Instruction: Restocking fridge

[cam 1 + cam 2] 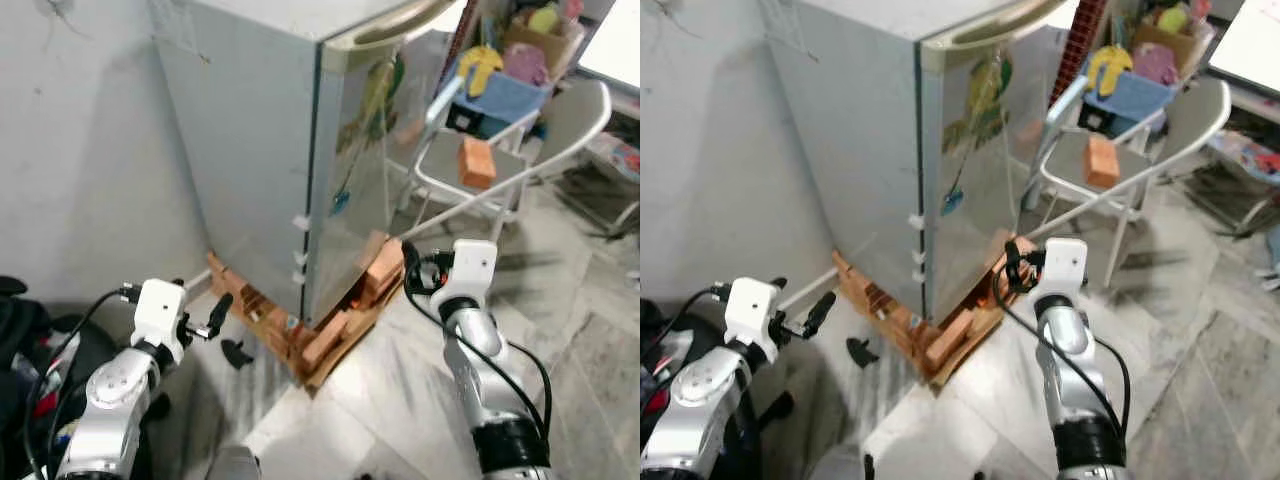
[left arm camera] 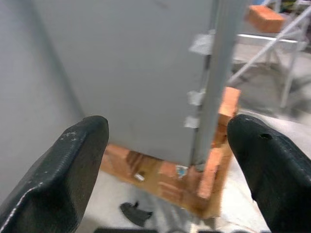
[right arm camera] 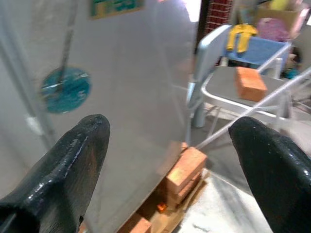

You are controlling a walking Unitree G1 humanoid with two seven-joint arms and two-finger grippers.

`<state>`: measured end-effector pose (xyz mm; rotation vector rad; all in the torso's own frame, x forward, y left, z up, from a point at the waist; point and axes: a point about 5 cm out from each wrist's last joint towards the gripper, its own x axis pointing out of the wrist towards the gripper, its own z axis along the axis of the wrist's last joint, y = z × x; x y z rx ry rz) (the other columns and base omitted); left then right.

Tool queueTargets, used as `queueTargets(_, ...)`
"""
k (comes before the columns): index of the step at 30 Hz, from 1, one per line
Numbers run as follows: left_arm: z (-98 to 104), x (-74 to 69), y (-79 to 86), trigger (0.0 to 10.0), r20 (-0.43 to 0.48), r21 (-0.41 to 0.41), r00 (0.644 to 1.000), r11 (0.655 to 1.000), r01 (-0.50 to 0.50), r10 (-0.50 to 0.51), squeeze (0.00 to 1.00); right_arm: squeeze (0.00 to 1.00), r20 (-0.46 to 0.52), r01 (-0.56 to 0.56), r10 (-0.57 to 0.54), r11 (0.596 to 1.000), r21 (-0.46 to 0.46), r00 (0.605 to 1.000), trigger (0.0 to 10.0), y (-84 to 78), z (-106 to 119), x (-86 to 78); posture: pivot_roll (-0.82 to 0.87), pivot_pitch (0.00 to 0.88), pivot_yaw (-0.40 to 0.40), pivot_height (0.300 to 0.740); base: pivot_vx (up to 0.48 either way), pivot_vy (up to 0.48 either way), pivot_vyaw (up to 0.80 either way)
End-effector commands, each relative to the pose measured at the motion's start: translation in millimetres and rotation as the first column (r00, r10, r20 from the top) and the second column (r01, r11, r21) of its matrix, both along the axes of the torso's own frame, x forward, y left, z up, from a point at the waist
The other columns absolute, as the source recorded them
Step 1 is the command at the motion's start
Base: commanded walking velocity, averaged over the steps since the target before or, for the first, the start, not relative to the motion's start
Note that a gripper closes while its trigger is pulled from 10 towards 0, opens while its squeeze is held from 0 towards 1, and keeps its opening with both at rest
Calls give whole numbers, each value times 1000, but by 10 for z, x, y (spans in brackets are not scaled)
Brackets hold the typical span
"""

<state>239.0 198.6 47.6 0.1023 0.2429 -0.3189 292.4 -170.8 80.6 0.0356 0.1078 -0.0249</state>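
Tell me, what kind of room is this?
Probably a storage corner or utility room in a home: a silver fridge propped on bricks, a folding chair holding a brick, and piled clutter behind it.

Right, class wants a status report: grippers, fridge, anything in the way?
Left gripper open, empty. Right gripper open, empty, facing the fridge door. Fridge shut, propped on bricks. Folding chair with a brick on it.

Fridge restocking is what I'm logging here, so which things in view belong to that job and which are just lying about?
For the job:
- fridge, door shut
- left claw, open
- right claw, open

Lying about:
- folding chair
- brick on the chair's seat
- bricks under the fridge
- black fragment on the floor
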Motion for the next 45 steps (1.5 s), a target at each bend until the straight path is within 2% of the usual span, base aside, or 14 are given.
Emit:
queueTargets(1, 45, 29, -79, 10000, 24, -12, 999, 999, 33, -32, 0, 0, -1, 32, -32, 999, -20, 999, 10000, -107, 3, -22, 146, 3, -48, 740, 270, 0, -800)
queueTargets(5, 52, 26, -86, 10000, 27, -21, 999, 999, 38, -37, 0, 0, 0, 32, -32, 999, -21, 1000, 10000, -107, 7, -20, 147, 2, -50, 740, 386, 0, -728)
queueTargets(10, 49, 23, -86, 10000, 30, -25, 999, 999, 30, -29, 0, 0, -2, 32, -32, 999, -19, 999, 10000, -109, 2, -18, 146, 4, -52, 740, 448, 0, 0)
queueTargets(15, 57, 21, -91, 10000, 37, -48, 999, 998, 27, -26, 0, 0, -2, 32, -32, 999, -25, 999, 10000, -114, 2, -3, 145, 5, -50, 740, 308, 366, 0)
queueTargets(20, 71, 22, -93, 10000, 44, -51, 998, 998, 35, -32, 0, 0, -11, 34, -34, 999, -29, 999, 10000, -117, -11, 7, 145, 3, -50, 740, 0, 0, 0)
queueTargets(41, 104, 47, -126, 10000, 71, -57, 997, 998, 38, -34, 0, 0, -5, 26, -26, 999, -31, 1000, 10000, -101, 5, 36, 146, 0, -56, 740, 0, 0, -800)
queueTargets(45, 99, 46, -114, 10000, 71, -54, 997, 998, 27, -23, 0, 0, -5, 31, -32, 999, -28, 999, 10000, -108, 6, 23, 145, 0, -55, 740, 0, 0, 0)
